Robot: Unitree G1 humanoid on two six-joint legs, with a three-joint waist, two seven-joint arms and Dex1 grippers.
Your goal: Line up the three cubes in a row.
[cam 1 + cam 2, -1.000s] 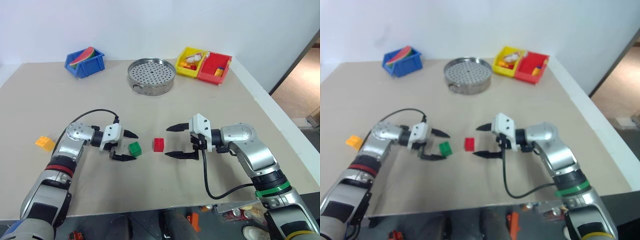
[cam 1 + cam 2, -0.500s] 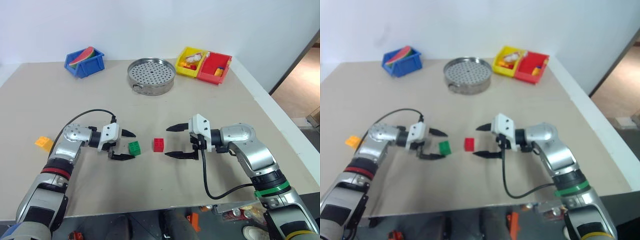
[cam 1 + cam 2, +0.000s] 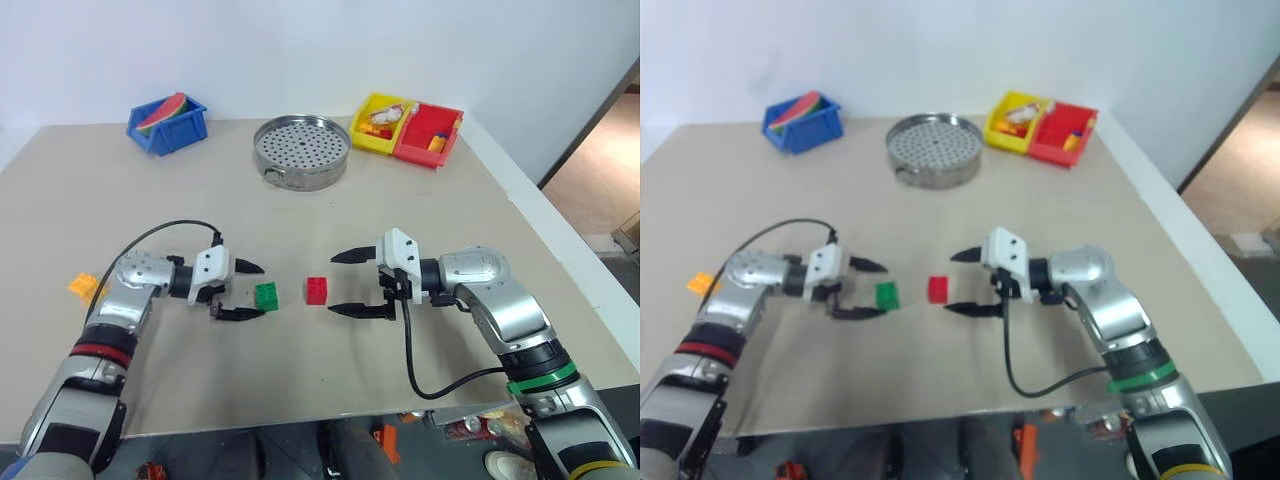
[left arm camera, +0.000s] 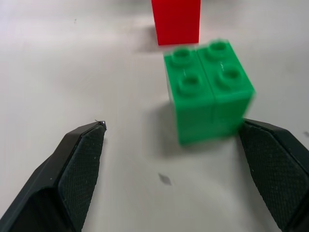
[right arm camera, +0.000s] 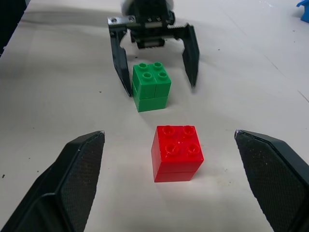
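Mid-table, the green cube (image 3: 267,295) and the red cube (image 3: 317,290) sit side by side with a small gap between them. The orange-yellow cube (image 3: 85,286) lies far off to the left, beside my left forearm. My left gripper (image 3: 263,290) is open, and its two fingertips flank the green cube's left side without gripping it. My right gripper (image 3: 332,284) is open just right of the red cube, holding nothing. In the right wrist view the red cube (image 5: 176,152) is nearest, with the green cube (image 5: 152,86) and the left gripper (image 5: 154,63) behind it.
At the back stand a blue bin (image 3: 165,125) with a watermelon slice, a round perforated metal pan (image 3: 302,150), a yellow bin (image 3: 380,125) and a red bin (image 3: 430,135) holding small pieces. The table's edge runs along the right.
My left arm has drawn back a little to the left, so the green cube now sits at its fingertips instead of deeper between them. The right arm and the red cube have stayed put, but the green cube has turned a little.
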